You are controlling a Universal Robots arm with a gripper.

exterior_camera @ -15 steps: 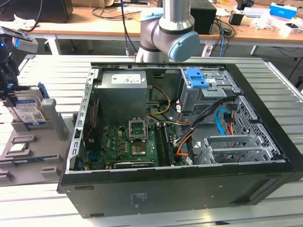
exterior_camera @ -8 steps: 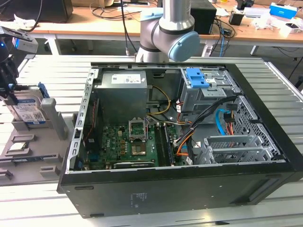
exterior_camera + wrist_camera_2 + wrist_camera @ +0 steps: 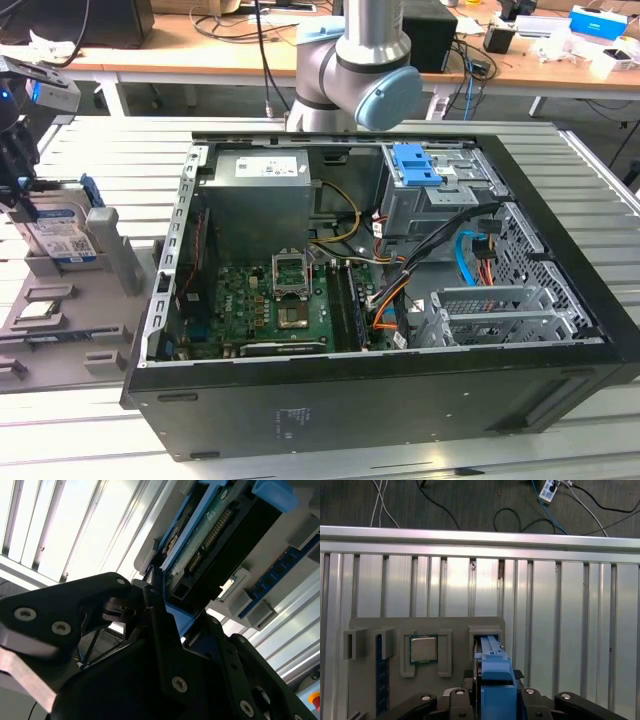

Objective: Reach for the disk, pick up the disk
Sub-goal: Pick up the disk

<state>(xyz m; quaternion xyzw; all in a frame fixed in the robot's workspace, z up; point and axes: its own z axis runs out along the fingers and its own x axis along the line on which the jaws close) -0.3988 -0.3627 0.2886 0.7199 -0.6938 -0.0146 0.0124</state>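
Note:
The disk [image 3: 62, 232], a silver-grey drive with a white-and-blue label and blue side rails, stands on edge in a slot of the grey holder [image 3: 110, 262] at the exterior view's left. My gripper [image 3: 20, 190] sits over the disk's end. In the first wrist view the blue rail [image 3: 496, 685] runs between my black fingers [image 3: 470, 676], which press against both its sides. The second wrist view shows the disk's underside circuit board [image 3: 215, 545] just beyond one finger [image 3: 152, 605]. The disk still rests in its slot.
The grey holder also carries a small square chip [image 3: 423, 648] and a memory stick [image 3: 381, 675]. An open computer case [image 3: 380, 260] with a blue-latched drive cage [image 3: 430, 180] fills the middle of the slatted metal table [image 3: 560, 440]. My arm [image 3: 350, 70] crosses behind it.

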